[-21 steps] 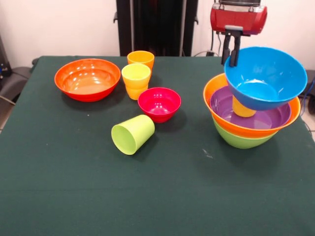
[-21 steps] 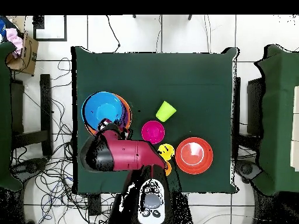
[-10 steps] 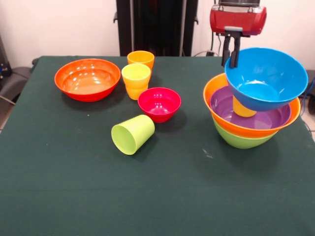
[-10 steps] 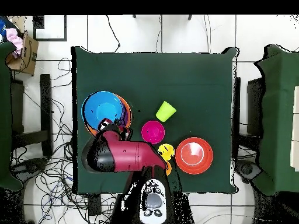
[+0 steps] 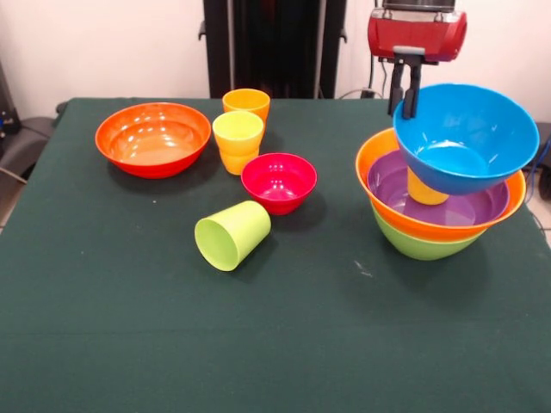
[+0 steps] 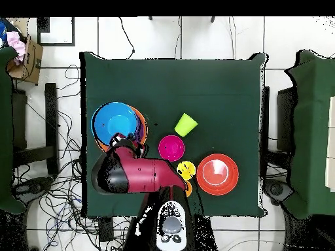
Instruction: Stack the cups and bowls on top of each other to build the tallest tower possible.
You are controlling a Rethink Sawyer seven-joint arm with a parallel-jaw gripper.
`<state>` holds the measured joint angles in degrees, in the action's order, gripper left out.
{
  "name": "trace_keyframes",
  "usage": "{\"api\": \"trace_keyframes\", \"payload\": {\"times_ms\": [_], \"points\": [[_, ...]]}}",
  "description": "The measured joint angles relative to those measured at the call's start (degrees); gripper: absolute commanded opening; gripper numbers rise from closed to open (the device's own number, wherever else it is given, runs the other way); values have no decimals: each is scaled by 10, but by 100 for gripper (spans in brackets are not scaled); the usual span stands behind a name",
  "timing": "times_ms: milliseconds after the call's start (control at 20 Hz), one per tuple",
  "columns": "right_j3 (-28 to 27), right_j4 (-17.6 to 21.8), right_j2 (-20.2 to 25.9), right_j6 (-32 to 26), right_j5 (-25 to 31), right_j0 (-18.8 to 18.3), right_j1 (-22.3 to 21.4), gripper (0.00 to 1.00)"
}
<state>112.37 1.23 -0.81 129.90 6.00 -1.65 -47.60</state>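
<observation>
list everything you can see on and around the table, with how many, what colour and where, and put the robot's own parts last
Glossy plastic bowls in the tower: 4; lime green bowl at the bottom, large orange bowl, purple bowl, tilted blue bowl on top; front view right.
Yellow-orange plastic cup: 1; under the blue bowl, inside the purple one.
Red-orange plastic bowl: 1; far left.
Small magenta-red plastic bowl: 1; centre.
Orange plastic cup: 1; upright, behind the yellow one.
Yellow plastic cup: 1; upright.
Lime green plastic cup: 1; on its side.
Dark green table: 1.
Gripper: 1; black, at the blue bowl's far rim.
Arm: 1; red and black.
</observation>
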Motion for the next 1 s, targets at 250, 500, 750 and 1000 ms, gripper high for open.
{"api": "trace_keyframes", "payload": {"times_ms": [250, 500, 750, 1000], "points": [[1, 0, 0, 0, 5, 0, -1, 0], [1, 0, 0, 0, 20, 0, -3, 0], [1, 0, -1, 0, 29, 0, -3, 0], [1, 0, -2, 0, 29, 1, -3, 0]]}}
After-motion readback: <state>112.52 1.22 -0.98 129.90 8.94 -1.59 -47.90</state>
